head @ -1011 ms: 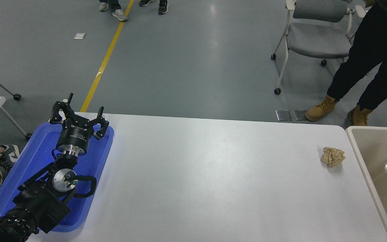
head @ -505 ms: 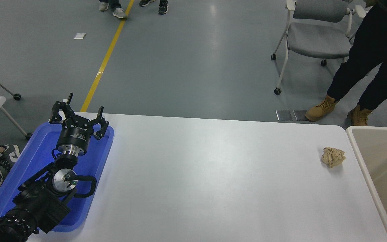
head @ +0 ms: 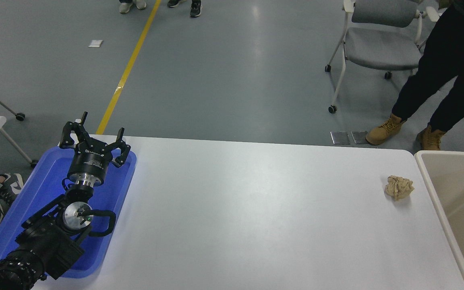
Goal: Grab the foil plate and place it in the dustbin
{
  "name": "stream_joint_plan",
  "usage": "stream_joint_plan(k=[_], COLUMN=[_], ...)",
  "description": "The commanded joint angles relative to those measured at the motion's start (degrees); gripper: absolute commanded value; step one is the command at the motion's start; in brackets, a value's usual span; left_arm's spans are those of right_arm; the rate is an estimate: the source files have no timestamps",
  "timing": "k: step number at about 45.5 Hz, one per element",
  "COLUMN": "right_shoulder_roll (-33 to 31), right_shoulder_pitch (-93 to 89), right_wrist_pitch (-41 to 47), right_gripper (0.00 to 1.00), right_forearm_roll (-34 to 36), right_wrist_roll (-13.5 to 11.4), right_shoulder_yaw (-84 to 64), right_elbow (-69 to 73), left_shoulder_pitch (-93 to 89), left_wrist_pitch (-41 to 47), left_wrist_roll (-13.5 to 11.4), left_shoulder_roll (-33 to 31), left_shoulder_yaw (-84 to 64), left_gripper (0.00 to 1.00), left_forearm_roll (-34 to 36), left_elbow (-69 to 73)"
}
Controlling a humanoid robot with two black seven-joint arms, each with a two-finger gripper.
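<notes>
No foil plate shows on the table [head: 232,209] or in the visible part of the dustbin [head: 453,189]; probably done. The left gripper [head: 94,139] hangs spread wide above the blue tray [head: 113,193]; the right arm is unseen.

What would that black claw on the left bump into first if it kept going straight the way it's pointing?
Probably nothing on the table. The open left claw hovers over the far end of the flat blue plastic tray, pointing away past the tray's far rim toward the grey floor. Its height above the rim is hard to judge, so it might clip it.
</notes>
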Motion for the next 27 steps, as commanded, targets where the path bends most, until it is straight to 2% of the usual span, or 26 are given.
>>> stream_joint_plan(k=[1,20,27], right_shoulder_roll=[1.0,7.6,8.3], right_shoulder_pitch=[13.4,27.7,31.1], right_wrist_pitch=[2.1,13.7,19.3], right_gripper=[1.0,1.0,1.0], right_forearm_roll=[-9.5,-20.8,-22.3], right_wrist_roll=[0.0,-0.1,-0.2], right_shoulder_yaw=[-0.1,-0.1,-2.6], right_elbow=[3.4,10.7,13.5], left_shoulder_pitch=[0.0,0.0,0.0], left_wrist_pitch=[0.0,-0.1,0.0], left_wrist_roll=[0.0,0.0,0.0], left_shoulder_roll=[0.0,0.0,0.0], left_shoulder_yaw=[0.0,0.0,0.0], left_gripper=[1.0,1.0,1.0], left_forearm_roll=[-0.1,-0.1,-0.1], left_elbow=[0.0,0.0,0.0])
